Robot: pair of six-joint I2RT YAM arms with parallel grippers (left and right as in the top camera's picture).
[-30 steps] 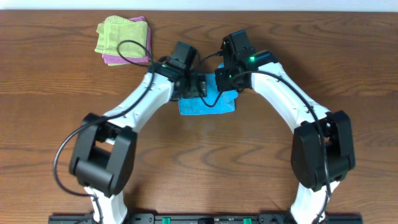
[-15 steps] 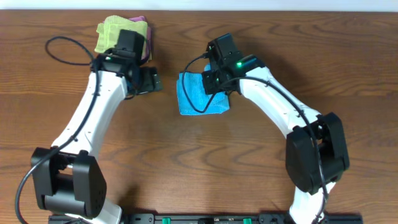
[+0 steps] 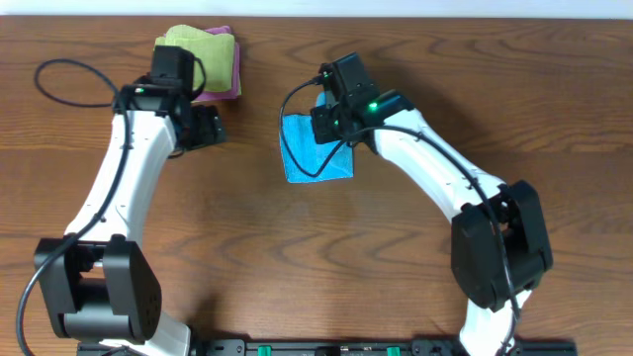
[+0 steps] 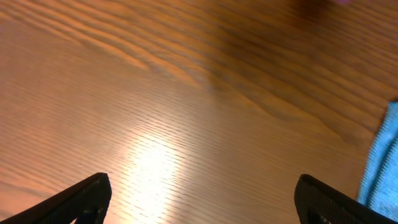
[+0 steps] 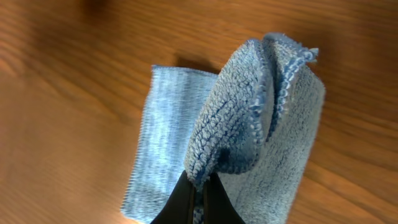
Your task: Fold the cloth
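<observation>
Cloth [image 3: 302, 158]: sky-blue, upper centre of the overhead frame, partly folded on the table [image 3: 297, 257]. Right gripper [image 5: 199, 186]: pinched on a raised edge, probably to draw it across. Left gripper [image 3: 205, 128]: fingers wide apart, empty, clear at upper left.

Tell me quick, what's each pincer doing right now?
Left pincer: open, holding nothing.
Right pincer: shut on the bright sky-blue square terry cloth.

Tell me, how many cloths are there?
3: the blue cloth mid-table, pinched by the right claw; a green cloth atop a pink cloth, far left. Others may hide underneath.
</observation>
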